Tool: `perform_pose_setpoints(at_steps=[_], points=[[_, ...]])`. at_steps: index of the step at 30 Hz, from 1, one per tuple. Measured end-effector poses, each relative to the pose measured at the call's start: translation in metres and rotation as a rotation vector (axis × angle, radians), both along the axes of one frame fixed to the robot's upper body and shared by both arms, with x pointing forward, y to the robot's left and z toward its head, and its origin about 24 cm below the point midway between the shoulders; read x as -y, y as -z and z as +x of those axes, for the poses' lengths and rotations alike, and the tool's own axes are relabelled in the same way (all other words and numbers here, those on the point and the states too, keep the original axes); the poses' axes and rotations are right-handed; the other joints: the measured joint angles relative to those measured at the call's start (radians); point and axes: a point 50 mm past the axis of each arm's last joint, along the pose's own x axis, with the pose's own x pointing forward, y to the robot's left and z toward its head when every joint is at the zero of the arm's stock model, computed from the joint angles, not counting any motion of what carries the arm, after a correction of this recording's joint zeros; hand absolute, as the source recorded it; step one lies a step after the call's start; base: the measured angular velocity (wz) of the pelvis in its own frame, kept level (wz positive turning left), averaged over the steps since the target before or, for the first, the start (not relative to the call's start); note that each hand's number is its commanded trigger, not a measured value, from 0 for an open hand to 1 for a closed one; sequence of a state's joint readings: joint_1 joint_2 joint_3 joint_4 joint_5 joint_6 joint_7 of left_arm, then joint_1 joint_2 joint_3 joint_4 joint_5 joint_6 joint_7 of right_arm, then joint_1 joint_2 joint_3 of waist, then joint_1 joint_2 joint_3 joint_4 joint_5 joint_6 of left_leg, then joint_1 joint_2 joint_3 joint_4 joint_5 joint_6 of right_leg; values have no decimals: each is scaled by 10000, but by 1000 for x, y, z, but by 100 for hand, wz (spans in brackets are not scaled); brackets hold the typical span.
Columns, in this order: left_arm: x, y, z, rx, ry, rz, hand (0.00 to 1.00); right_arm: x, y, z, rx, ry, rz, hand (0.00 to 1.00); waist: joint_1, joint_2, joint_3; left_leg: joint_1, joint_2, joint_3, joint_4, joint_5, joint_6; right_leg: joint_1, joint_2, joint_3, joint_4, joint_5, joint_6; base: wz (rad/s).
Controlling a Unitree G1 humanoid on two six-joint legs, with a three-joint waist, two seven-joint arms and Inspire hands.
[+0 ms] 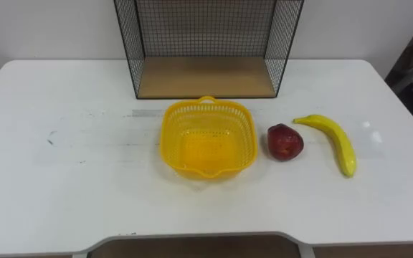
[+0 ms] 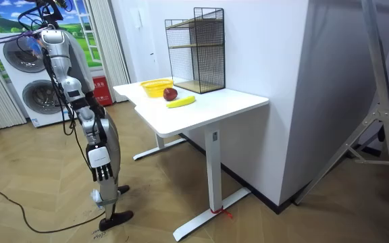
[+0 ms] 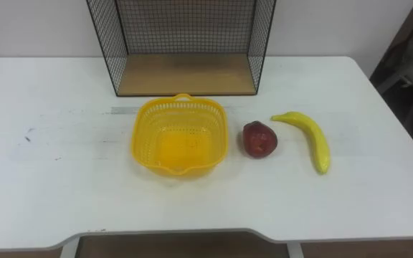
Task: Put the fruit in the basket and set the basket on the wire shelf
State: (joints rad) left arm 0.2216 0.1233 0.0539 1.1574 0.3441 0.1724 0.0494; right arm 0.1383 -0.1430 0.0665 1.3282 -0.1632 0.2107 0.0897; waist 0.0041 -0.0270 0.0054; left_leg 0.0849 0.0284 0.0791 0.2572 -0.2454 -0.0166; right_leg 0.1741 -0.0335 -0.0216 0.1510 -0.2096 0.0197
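Silver-grey torso shell, black joints, dark feet.

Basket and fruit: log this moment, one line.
basket: empty, before wire shelf | apple: right of basket | banana: right of apple | loaded: none

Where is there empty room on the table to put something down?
The widest bare patch of the table is left of the basket, out to the edge. The front strip is bare too. Right of the basket is crowded: apple, then banana.
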Motion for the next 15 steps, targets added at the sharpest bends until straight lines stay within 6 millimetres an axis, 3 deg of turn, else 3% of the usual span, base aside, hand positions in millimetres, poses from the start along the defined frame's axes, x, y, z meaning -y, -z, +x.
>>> perform_pose_setpoints(at_steps=[15], points=[[-3, -1, -2, 93, -500, 94, 0, -1, 0, 1, 27, 86, 223, 0, 21, -109, 5, 71, -3, 3, -68, -2, -3, 3, 1, 41, 3, -56, -17, 0]])
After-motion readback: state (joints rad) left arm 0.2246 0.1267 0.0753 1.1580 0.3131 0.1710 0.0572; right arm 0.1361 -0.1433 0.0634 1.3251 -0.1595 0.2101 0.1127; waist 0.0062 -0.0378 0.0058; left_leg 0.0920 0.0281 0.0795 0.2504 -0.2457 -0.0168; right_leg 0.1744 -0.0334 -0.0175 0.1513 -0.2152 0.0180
